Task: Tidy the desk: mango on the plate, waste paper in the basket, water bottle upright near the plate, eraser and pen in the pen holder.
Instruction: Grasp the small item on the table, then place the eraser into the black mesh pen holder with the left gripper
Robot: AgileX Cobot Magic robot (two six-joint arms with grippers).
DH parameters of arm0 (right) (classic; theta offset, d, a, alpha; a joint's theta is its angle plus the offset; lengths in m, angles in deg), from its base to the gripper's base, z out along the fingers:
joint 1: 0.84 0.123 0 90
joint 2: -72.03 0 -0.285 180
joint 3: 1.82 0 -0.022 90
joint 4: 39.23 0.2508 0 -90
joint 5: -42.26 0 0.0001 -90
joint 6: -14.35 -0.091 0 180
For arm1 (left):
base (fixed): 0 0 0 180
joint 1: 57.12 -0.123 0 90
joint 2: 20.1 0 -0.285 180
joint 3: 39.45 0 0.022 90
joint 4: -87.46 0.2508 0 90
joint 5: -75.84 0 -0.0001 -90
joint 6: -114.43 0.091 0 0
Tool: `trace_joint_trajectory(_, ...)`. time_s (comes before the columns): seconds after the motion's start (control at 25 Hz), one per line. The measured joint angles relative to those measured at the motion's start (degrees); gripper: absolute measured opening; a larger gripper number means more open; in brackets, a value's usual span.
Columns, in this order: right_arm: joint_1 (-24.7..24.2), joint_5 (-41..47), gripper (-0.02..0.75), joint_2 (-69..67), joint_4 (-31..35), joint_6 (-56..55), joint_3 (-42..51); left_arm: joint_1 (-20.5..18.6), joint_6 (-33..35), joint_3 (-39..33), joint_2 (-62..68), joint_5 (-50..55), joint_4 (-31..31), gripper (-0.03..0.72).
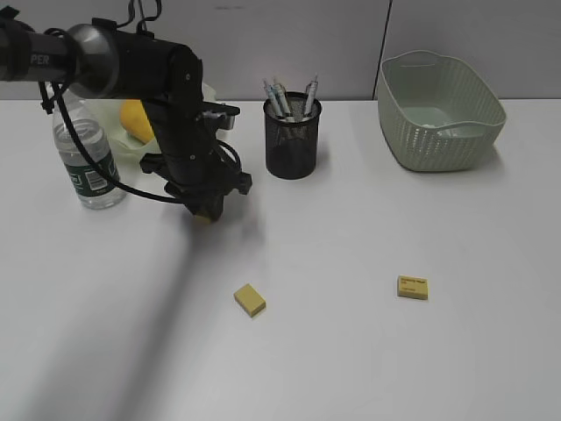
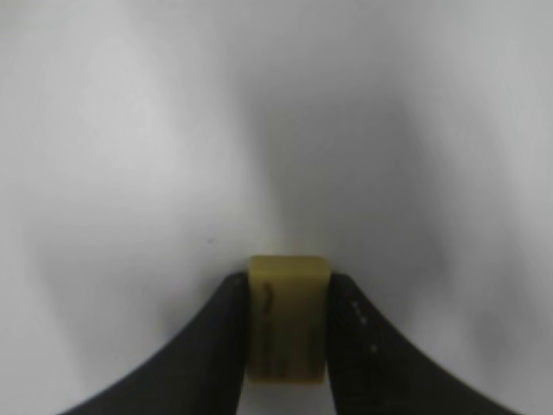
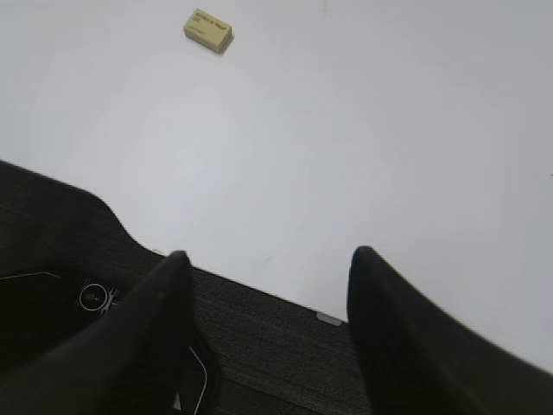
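Exterior view: left pincer (image 1: 205, 213) with eraser (image 1: 203, 217) amid bare desk (image 1: 351, 351).

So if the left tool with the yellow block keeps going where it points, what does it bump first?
Probably just the bare white desk. The left tool, gripping the eraser, faces nothing else, though the depth is unclear.

Looks like an office or lab workstation. Plain white counter (image 1: 368, 351) backed by grey partition panels (image 1: 289, 44), with a black mesh pen holder (image 1: 292, 136) full of pens (image 1: 280, 98) and yellow erasers (image 1: 250, 300).
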Motion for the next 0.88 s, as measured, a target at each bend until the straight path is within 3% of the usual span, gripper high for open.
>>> trace_joint_trajectory(0.48, 0.00, 0.00, 0.453, 0.00, 0.00, 0.00, 0.00, 0.00, -0.02, 1.96, -0.06, 4.52, -0.05, 0.203)
trace_joint_trajectory(0.88, 0.00, 0.00, 0.445, 0.00, 0.00, 0.00, 0.00, 0.00, -0.18, 15.96, -6.10, 5.40, -0.55, 0.202)
